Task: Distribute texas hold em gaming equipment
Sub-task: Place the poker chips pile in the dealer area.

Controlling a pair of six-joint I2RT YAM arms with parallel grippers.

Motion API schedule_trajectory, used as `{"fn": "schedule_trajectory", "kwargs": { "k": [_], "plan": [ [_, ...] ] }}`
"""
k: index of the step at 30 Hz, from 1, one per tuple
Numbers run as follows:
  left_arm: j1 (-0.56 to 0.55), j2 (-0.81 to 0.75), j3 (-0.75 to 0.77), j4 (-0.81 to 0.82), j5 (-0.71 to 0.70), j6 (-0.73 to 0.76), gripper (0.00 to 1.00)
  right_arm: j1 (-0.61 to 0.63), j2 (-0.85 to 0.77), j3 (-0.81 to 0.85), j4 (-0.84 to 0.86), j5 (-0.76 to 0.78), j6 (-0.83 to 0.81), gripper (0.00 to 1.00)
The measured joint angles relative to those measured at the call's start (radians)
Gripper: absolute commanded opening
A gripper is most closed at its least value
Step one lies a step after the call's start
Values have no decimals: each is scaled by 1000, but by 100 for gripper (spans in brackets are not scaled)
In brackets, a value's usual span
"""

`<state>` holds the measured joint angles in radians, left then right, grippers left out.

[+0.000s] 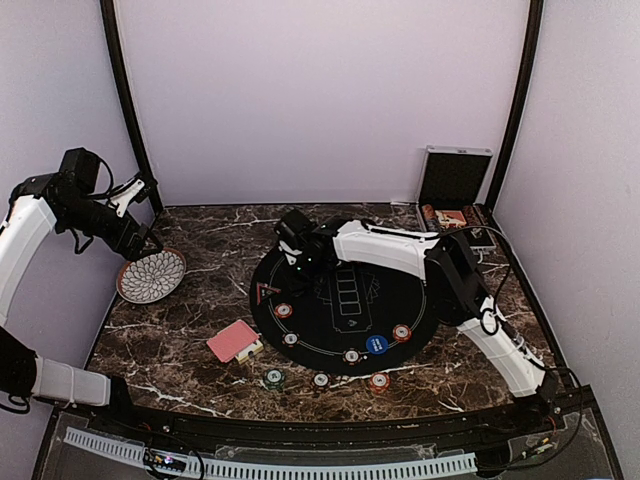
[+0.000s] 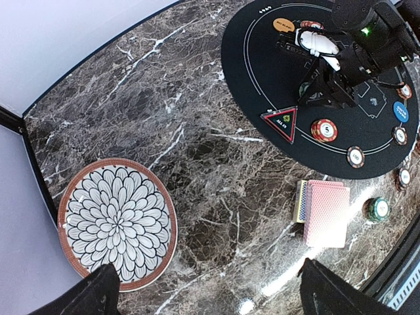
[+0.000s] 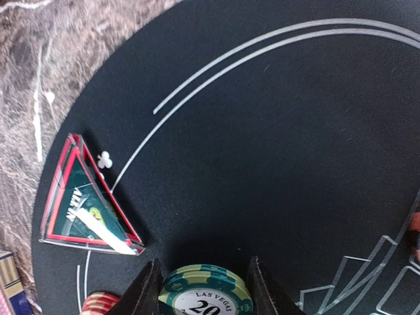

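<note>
Jaws: right gripper (image 3: 205,287) pinching a round green-and-white poker chip (image 3: 209,303), bottom centre; left gripper (image 2: 210,293) wide apart. We reckon that edge-hold slips.

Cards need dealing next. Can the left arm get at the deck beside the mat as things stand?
Probably yes: the left gripper hangs open near the plate, bare table lies between it and the deck, and the right arm works over the mat.

The left arm (image 1: 25,240) (9 o'clock) and right arm (image 1: 385,245) (4 o'clock): white link shells, black joints, looping black cables. On the right gripper (image 3: 205,289): black body, green light (image 2: 365,30), flat black fingers (image 3: 147,292).
</note>
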<state>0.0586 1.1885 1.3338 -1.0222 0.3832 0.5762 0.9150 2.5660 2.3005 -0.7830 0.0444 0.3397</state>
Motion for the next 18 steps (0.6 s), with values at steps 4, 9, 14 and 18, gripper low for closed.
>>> {"fn": "schedule_trajectory", "kwargs": {
  "k": [4,9,14,18],
  "plan": [
    [0,0,0,0,0,0,99,0,8,10,3,-10,10,31],
    [0,0,0,0,0,0,99,0,10,11,5,-23,16,53],
    [0,0,0,0,0,0,99,0,10,12,11,-32,19,63],
    [0,0,0,0,0,0,99,0,10,13,11,-34,14,62]
  ]
}}
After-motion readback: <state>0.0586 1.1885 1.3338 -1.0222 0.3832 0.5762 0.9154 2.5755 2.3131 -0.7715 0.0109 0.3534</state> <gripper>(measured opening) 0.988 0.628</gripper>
